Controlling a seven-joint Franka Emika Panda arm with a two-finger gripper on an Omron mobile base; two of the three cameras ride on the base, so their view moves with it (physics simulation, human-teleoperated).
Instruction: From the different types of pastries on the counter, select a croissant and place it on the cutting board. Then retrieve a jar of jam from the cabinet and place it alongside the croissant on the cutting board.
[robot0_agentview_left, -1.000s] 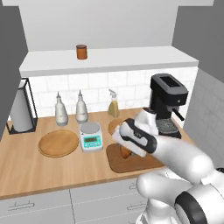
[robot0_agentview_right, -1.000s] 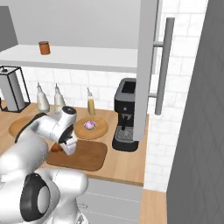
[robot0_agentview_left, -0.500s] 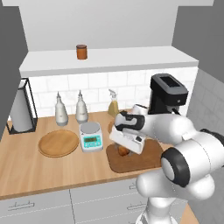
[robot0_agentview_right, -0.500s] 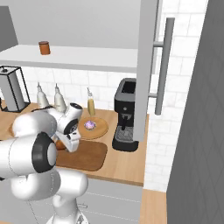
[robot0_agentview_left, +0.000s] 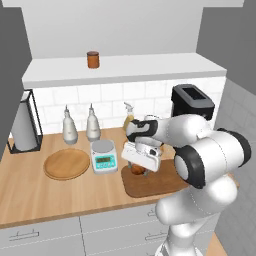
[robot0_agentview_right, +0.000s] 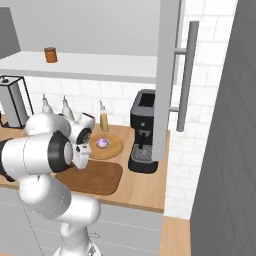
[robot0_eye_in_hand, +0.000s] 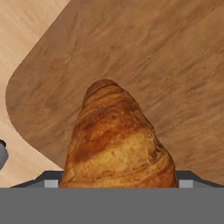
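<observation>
Tool (robot0_agentview_left: 139, 169) over croissant (robot0_eye_in_hand: 117, 140), cutting board (robot0_eye_in_hand: 175, 65).

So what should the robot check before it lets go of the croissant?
1. Croissant is over the cutting board: ok, dark wood lies under it in the hand view.
2. Croissant rests on the board: cannot tell; no clear contact shows.
3. It sits away from the board's rim: not ok; the rounded corner is close.
4. Room remains for the jar of jam: ok, the board's right part is bare.
5. Jar waits on the cabinet shelf: ok.
6. Jaws shut on the croissant: ok, the fingers hold both its sides.
</observation>
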